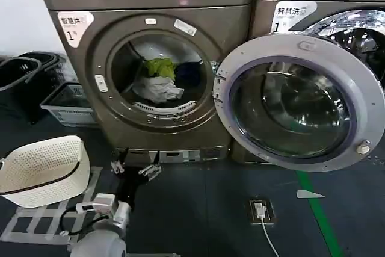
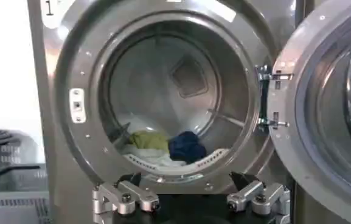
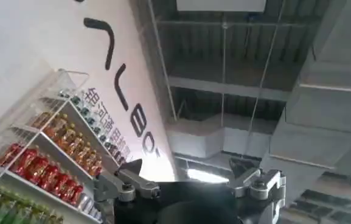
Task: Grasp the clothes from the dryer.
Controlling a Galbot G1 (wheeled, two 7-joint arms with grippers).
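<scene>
The dryer (image 1: 90, 88) marked 1 stands with its round door (image 1: 301, 102) swung wide to the right. The clothes lie low in the drum: a yellow-green piece (image 1: 159, 66), a grey-white piece (image 1: 157, 88) and a dark navy piece (image 1: 188, 74). The left wrist view looks straight into the drum at the yellow-green (image 2: 149, 140), navy (image 2: 186, 146) and pale (image 2: 154, 158) garments. My left gripper (image 1: 139, 162) (image 2: 187, 181) hangs open and empty in front of the dryer, below the porthole. My right gripper (image 3: 185, 170) is open and empty, pointing up at a ceiling.
A cream perforated basket (image 1: 42, 170) sits on the floor to the left of my left arm. Dark baskets (image 1: 24, 70) and a grey crate (image 1: 69, 103) stand left of the dryer. A second machine (image 1: 319, 4) is behind the open door. A floor socket with cable (image 1: 258, 210) lies ahead on the right.
</scene>
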